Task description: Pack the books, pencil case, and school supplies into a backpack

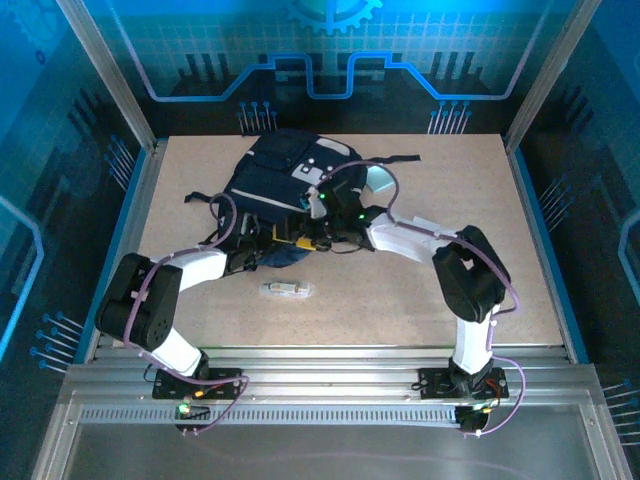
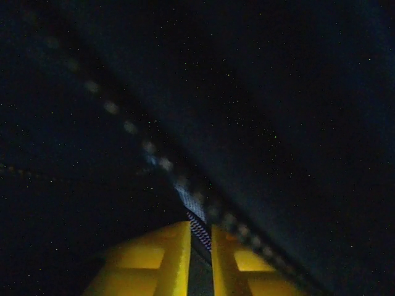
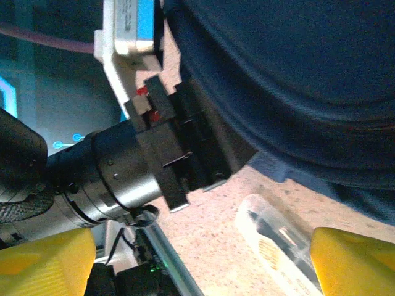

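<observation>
The dark navy backpack [image 1: 290,172] lies at the middle back of the table, its near edge lifted between the two arms. My left gripper [image 2: 200,259] is shut on the backpack's zipper strip [image 2: 199,225], with dark fabric all round it; from above it sits at the bag's near edge [image 1: 268,244]. Beside it, my right gripper [image 1: 306,241] stands open, its yellow fingers [image 3: 352,259] wide apart over bare table. A short clear tube [image 1: 287,289], one of the school supplies, lies on the table in front of the bag, close to my right finger [image 3: 278,246]. The books lie partly hidden by my right arm, and the pencil case is out of view.
The left arm's dark wrist [image 3: 123,166] is right in front of my right gripper. Black straps [image 1: 395,158] trail from the bag to the right and left. Metal rails [image 1: 130,200] and blue walls frame the table. Bare tabletop [image 1: 400,300] lies in front of the bag.
</observation>
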Robot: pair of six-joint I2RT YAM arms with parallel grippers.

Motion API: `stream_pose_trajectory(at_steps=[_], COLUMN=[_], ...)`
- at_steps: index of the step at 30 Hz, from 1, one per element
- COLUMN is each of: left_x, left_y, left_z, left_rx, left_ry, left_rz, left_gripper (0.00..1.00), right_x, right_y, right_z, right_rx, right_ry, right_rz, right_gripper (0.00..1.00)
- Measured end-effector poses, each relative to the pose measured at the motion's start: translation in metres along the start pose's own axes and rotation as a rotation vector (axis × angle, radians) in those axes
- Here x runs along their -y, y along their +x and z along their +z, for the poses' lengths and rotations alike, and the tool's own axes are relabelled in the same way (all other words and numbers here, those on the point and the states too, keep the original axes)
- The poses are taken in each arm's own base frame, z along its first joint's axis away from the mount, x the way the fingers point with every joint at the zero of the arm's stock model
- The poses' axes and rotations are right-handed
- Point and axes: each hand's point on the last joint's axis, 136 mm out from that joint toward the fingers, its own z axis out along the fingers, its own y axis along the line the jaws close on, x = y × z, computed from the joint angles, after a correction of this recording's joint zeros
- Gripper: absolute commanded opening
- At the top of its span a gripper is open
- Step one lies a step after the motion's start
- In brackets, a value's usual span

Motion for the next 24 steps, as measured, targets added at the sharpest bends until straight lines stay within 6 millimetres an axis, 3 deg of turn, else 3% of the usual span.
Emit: stream_pose_trajectory(at_steps=[6, 9, 11, 14, 17, 21, 24], left_x=[0.013, 0.030, 0.043, 0.057, 0.065, 0.082, 0.089], left_y=[-0.006, -0.012, -0.015, -0.012, -0.001, 0.016, 0.033], left_z=[-0.041, -0.063, -0.074, -0.081, -0.082, -0.075, -0.064], left_rx=[-0.006, 0.003, 0.005, -0.011, -0.047, -0.083, -0.116], left_ry=[-0.031, -0.003, 0.030, 0.079, 0.111, 0.148, 0.135], left_rz=[0.127, 0.175, 0.190, 0.192, 0.161, 0.133, 0.138], left_gripper=[0.38, 0.46, 0.50, 0.56, 0.58, 0.59, 0.62], right_x=[0.013, 0.023, 0.030, 0.036, 0.045, 0.064, 0.085], right_y=[-0.041, -0.069, -0.086, -0.109, -0.125, -0.135, -0.133], right_z=[-0.064, -0.086, -0.093, -0.090, -0.074, -0.045, -0.028], right_rx=[0.150, 0.212, 0.237, 0.246, 0.230, 0.183, 0.156], right_ry=[0.112, 0.167, 0.194, 0.205, 0.204, 0.198, 0.220], right_rz=[-0.069, -0.093, -0.105, -0.125, -0.136, -0.114, -0.079], right_gripper=[0.85, 0.73, 0.71, 0.73, 0.73, 0.55, 0.54])
